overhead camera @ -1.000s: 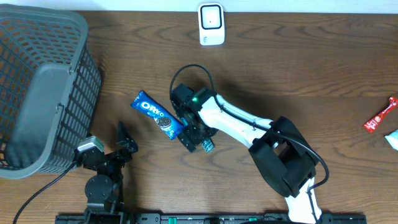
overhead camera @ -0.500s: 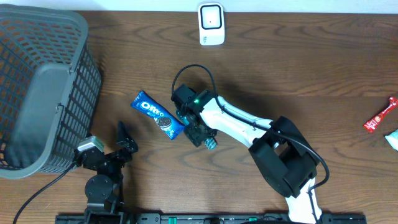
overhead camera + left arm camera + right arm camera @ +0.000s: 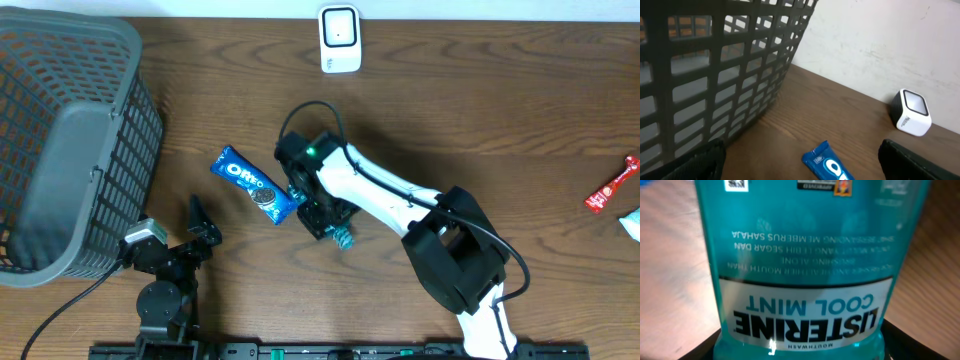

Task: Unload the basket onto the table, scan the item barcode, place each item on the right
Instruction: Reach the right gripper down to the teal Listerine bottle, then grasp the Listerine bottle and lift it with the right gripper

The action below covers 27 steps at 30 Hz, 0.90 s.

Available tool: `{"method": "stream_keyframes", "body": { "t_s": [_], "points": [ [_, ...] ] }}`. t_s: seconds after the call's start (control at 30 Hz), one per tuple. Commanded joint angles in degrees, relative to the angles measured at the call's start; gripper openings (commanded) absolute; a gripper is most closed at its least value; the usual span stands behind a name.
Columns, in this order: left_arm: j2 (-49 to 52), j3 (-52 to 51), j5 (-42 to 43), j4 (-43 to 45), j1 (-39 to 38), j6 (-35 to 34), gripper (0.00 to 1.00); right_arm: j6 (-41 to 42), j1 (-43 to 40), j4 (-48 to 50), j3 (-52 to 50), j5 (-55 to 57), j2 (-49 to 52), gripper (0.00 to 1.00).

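Note:
A teal Listerine Cool Mint mouthwash bottle (image 3: 800, 255) fills the right wrist view, label upside down, with small printed codes along its top edge. My right gripper (image 3: 800, 352) is shut on it, a dark finger at each lower corner. From overhead the right gripper (image 3: 324, 216) stands mid-table and only the bottle's teal end (image 3: 342, 238) pokes out below it. The white scanner (image 3: 340, 38) stands at the table's back edge. My left gripper (image 3: 196, 234) rests open near the front left, holding nothing.
A blue Oreo pack (image 3: 254, 185) lies just left of the right gripper and ahead of the left fingers, the pack (image 3: 827, 162) low in the left wrist view. A grey mesh basket (image 3: 70, 140) fills the left side. A red wrapper (image 3: 611, 185) lies far right.
The right jaws have closed onto the mouthwash bottle, and its teal end has shifted slightly right and toward the front. The left arm has not moved.

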Motion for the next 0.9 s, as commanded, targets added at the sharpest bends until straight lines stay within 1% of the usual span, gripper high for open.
{"method": "stream_keyframes", "body": {
  "t_s": [0.0,0.13,0.27,0.33,0.47,0.63,0.73,0.8,0.87],
  "points": [
    [-0.3,-1.6,0.1,-1.2,0.3,0.3,0.98,0.6,-0.6,-6.0,7.7,-2.3,-0.7,0.43],
    [-0.3,-1.6,0.1,-1.2,0.3,0.3,0.98,0.6,-0.9,-12.2,11.4,-4.9,-0.7,0.43],
    [-0.3,-1.6,0.1,-1.2,0.3,0.3,0.98,0.4,-1.7,-16.9,11.9,-8.2,-0.7,0.43],
    [-0.3,-1.6,0.1,-1.2,0.3,0.3,0.98,0.3,-2.1,-18.2,11.9,-10.1,-0.7,0.43],
    [-0.3,-1.6,0.1,-1.2,0.3,0.3,0.98,-2.4,-3.0,-20.8,11.9,-14.8,-0.7,0.43],
    [-0.3,-1.6,0.1,-1.2,0.3,0.3,0.98,-2.8,-4.2,-25.1,11.9,-15.5,-0.7,0.45],
    [-0.3,-1.6,0.1,-1.2,0.3,0.3,0.98,-2.8,-4.7,-26.7,11.7,-17.7,-0.7,0.43],
    [-0.3,-1.6,0.1,-1.2,0.3,0.3,0.98,-3.4,-4.7,-26.7,11.6,-20.3,-0.7,0.47],
    [-0.3,-1.6,0.1,-1.2,0.3,0.3,0.98,-4.8,-4.8,-26.7,11.6,-22.2,-0.7,0.49]
  ]
}}
